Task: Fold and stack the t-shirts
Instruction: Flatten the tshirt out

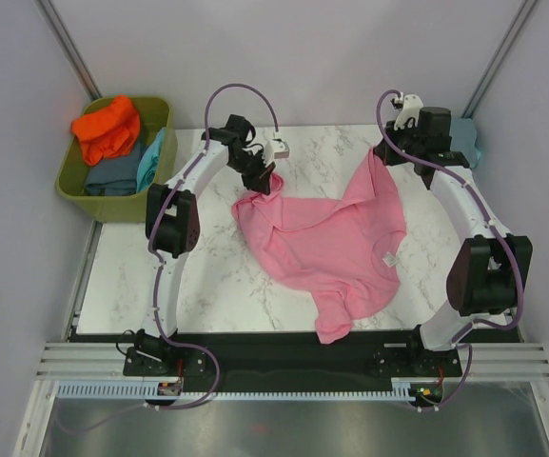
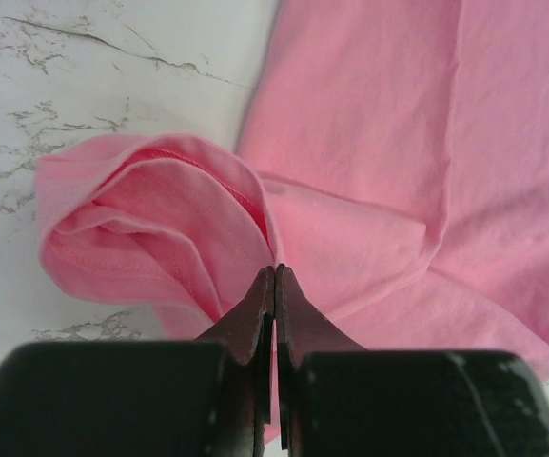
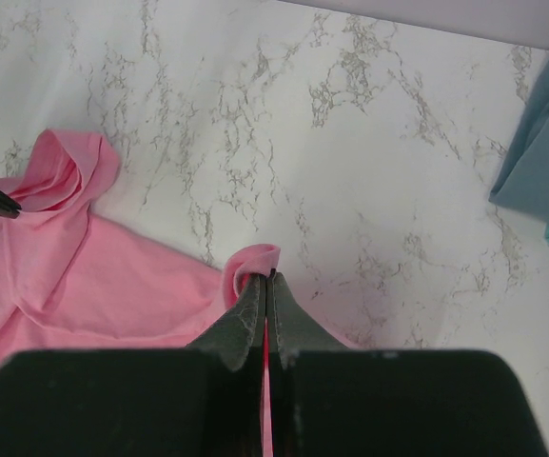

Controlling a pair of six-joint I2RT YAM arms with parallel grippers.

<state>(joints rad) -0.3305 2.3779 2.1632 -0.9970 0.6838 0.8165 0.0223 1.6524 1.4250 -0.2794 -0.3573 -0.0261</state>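
- The pink t-shirt (image 1: 326, 243) lies rumpled in the middle of the marble table (image 1: 144, 266). One end reaches almost to the near edge.
- Only the top view shows its white label (image 1: 388, 258), on the right side.
- Farther back, the left gripper (image 1: 260, 181) is pinched tight on the shirt's far left corner. Its own camera shows a rolled-up fold of pink cloth just past the closed jaws.
- The right gripper (image 1: 381, 152) is pinched tight on the far right corner. Its own camera shows a small pink loop at the tips.
- That camera shows a grey-blue t-shirt (image 3: 540, 143) lying on the table's far right.
- Only the top view shows the green tub (image 1: 74, 176), at the far left corner of the table. It holds an orange t-shirt (image 1: 107, 129), a slate-blue t-shirt (image 1: 112, 176) and a turquoise t-shirt (image 1: 150, 157).
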